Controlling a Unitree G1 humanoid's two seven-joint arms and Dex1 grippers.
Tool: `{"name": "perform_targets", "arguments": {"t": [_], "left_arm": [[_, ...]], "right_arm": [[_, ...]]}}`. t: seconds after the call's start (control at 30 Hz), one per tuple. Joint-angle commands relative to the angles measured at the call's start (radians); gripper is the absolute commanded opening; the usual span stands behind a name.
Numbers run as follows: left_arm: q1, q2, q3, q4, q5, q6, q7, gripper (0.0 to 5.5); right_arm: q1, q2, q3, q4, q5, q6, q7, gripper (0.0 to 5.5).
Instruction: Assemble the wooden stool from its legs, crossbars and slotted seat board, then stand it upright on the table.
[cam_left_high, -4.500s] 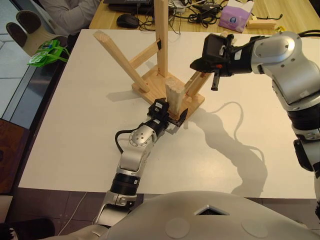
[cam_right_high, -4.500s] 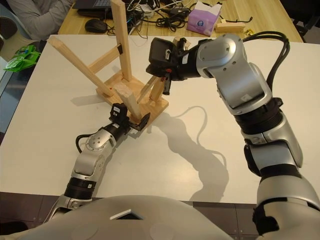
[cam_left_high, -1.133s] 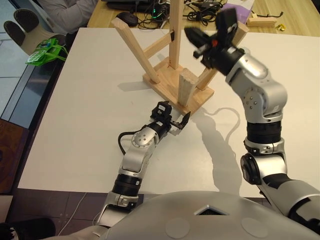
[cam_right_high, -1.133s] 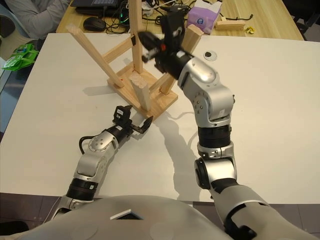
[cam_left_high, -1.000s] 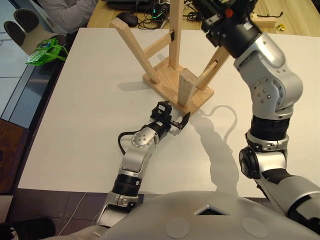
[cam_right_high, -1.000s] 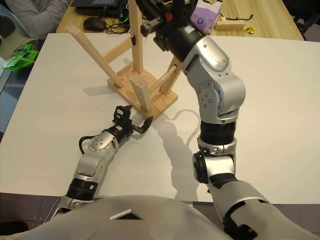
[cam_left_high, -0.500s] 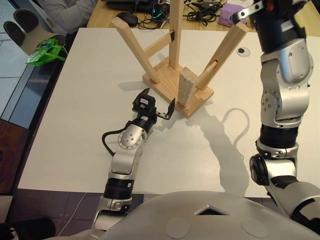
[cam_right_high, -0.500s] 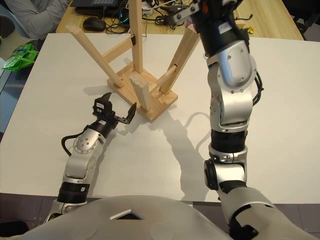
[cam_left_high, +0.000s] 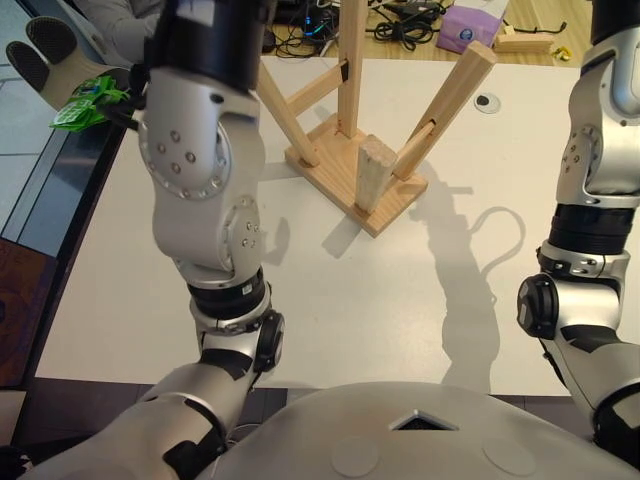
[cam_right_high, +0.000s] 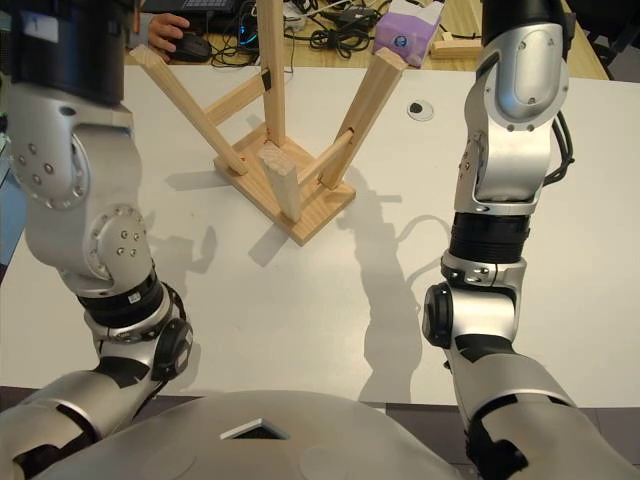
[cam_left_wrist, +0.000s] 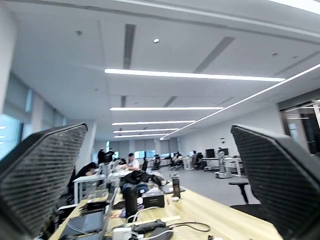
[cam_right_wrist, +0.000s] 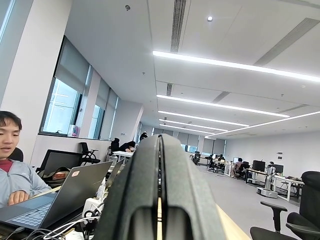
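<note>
From the head camera, we find the stool (cam_left_high: 350, 110) at 12 o'clock on the worktop (cam_left_high: 400, 300), upside down. The seat board (cam_left_high: 405, 195) lies flat, and the legs (cam_left_high: 452, 100) point up and splay outward, tied by crossbars (cam_left_high: 310, 90). We judge it sits this way because the flat board gives a steady base while the legs seat in their slots. Turning it onto its feet looks to us like the step not yet done. The left arm (cam_left_high: 195, 160) stands at the stool's 9 o'clock and the right arm (cam_left_high: 600, 130) at its 3 o'clock. Both are clear of the wood, we think so as not to knock the legs.

In the left wrist view, the left jaws are spread wide, holding nothing, and are aimed toward the ceiling (cam_left_wrist: 150, 50).

In the right wrist view, the right jaws are pressed together with nothing between them, likewise pointing up and away from the stool.
</note>
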Motion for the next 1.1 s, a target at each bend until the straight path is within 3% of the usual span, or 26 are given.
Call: {"name": "perform_targets", "arguments": {"t": [0.03, 0.27, 0.37, 0.47, 0.73, 0.9, 1.1], "left_arm": [[-0.007, 0.03, -0.043, -0.067, -0.062, 0.21, -0.027, 5.4], [0.137, 0.076, -0.216, -0.067, -0.052, 0.356, -0.052, 5.4], [0.289, 0.141, -0.384, 0.22, 0.066, 0.222, -0.088, 5.4], [0.336, 0.154, -0.423, 0.372, 0.139, 0.136, -0.078, 5.4], [0.044, 0.024, -0.248, 0.082, 0.001, 0.284, -0.083, 5.4], [-0.216, 0.032, -0.093, 0.15, -0.01, 0.382, -0.054, 5.4], [-0.284, 0.172, 0.258, 0.298, 0.041, 0.113, 0.063, 5.4]], "right_arm": [[0.026, -0.017, -0.011, -0.012, 0.003, 0.0, 0.002, 0.03], [0.05, -0.023, 0.007, -0.003, 0.001, 0.022, 0.029, 0.03], [0.051, -0.014, 0.019, 0.001, 0.004, 0.032, 0.038, 0.03], [0.045, -0.003, 0.038, 0.001, 0.007, 0.032, 0.05, 0.03], [0.072, 0.001, 0.026, -0.002, 0.004, 0.018, 0.026, 0.03], [0.072, 0.007, 0.031, 0.033, -0.002, -0.013, 0.02, 0.03], [0.233, -0.038, 0.082, -0.084, 0.037, -0.069, 0.176, 0.03]]}}
